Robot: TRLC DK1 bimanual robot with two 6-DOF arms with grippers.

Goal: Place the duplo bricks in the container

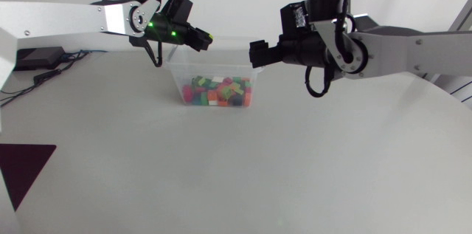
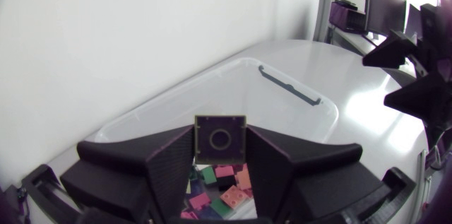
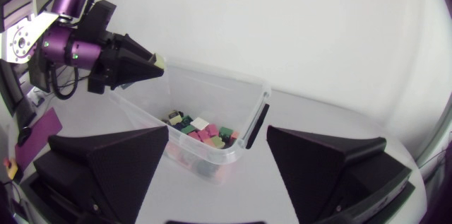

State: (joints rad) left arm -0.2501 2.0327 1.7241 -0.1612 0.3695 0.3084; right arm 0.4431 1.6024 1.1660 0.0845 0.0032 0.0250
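A clear plastic container (image 1: 175, 79) stands at the back middle of the table with several coloured duplo bricks (image 1: 217, 94) piled inside. My left gripper (image 1: 203, 38) hovers over the container's back left rim (image 2: 176, 97), shut on a pale duplo brick (image 2: 220, 139) whose hollow underside faces the left wrist camera. That same brick (image 3: 160, 61) shows at the left gripper's tip in the right wrist view. My right gripper (image 1: 257, 53) hangs above the container's right end, open wide with nothing between its fingers (image 3: 127, 164). The pile of bricks (image 3: 201, 133) lies ahead of it.
A dark red triangular mat (image 1: 26, 167) lies at the table's front left. A wall runs close behind the container (image 3: 248, 121). My two grippers face each other across the container, a short way apart.
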